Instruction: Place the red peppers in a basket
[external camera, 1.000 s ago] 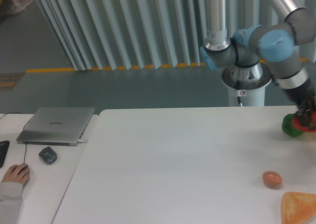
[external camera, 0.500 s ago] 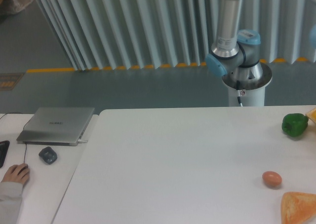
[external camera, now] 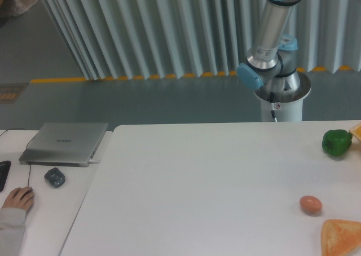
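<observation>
- Grey corrugated wall panels (external camera: 141, 30) run behind everything, with a yellow stripe (external camera: 130, 76) along the floor at their foot.
- White bench (external camera: 214, 182) fills the lower part of the view from the fixed camera.
- Robot arm (external camera: 273, 30) rises from its round pedestal base (external camera: 280, 95) behind the bench's far edge and leaves the top of the picture.
- Its fingers are out of view, so I cannot tell how far open they are or whether they hold anything.
- Red pepper: I cannot see it anywhere on the bench from here, and no basket shows either.
- Green bell pepper (external camera: 337, 142) sits near the right edge of the bench.
- Something orange (external camera: 357, 131) pokes in just beside the green pepper at the frame edge; too little shows to name it.
- Brown egg (external camera: 310, 204) lies nearer the front, well apart from the green pepper.
- Orange triangular piece (external camera: 340, 237) lies in the front right corner, near the egg.
- Closed silver laptop (external camera: 65, 143) rests on a separate desk to the left.
- Dark computer mouse (external camera: 54, 177) lies just in front of the laptop.
- A person's hand (external camera: 17, 198) rests on the desk at the left edge, over a second mouse.
</observation>
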Controlling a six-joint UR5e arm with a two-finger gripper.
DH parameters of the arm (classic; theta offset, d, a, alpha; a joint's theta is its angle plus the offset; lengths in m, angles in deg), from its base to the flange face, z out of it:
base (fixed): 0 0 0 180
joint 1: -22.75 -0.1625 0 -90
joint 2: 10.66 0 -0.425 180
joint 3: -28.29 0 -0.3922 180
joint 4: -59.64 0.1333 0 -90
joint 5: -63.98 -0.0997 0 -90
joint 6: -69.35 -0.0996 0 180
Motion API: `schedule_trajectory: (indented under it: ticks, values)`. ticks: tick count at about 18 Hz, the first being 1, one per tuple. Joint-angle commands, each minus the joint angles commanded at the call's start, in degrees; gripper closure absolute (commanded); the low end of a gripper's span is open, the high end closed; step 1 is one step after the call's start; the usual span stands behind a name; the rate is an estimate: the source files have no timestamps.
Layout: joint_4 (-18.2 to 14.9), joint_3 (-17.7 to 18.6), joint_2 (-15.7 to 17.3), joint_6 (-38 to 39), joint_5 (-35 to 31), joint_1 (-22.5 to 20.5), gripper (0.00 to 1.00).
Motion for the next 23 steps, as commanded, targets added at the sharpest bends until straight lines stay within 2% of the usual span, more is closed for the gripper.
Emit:
schedule_trajectory:
  ticks: [1, 5, 6, 8, 9, 11, 16, 23]
  values:
    - [-0.61, 0.09, 0.97, 0.09, 0.09, 0.70, 0.00]
    - [-9.04, -2.80, 4.66, 1.13, 3.86, 7.98, 0.00]
    - [-9.40, -3.68, 5.63, 3.41, 5.00, 9.40, 0.00]
    - [-11.51, -3.87, 6.43, 13.65, 8.07, 12.65, 0.00]
    - [-11.17, -3.52, 6.34, 20.24, 10.79, 14.05, 0.00]
    - [-11.08, -3.43, 5.82, 24.25, 10.47, 15.03, 0.00]
    - [-11.78, -4.13, 2.39, 24.96, 9.41, 15.74, 0.00]
    - [-11.95, -3.43, 1.59, 24.96, 8.00, 15.83, 0.00]
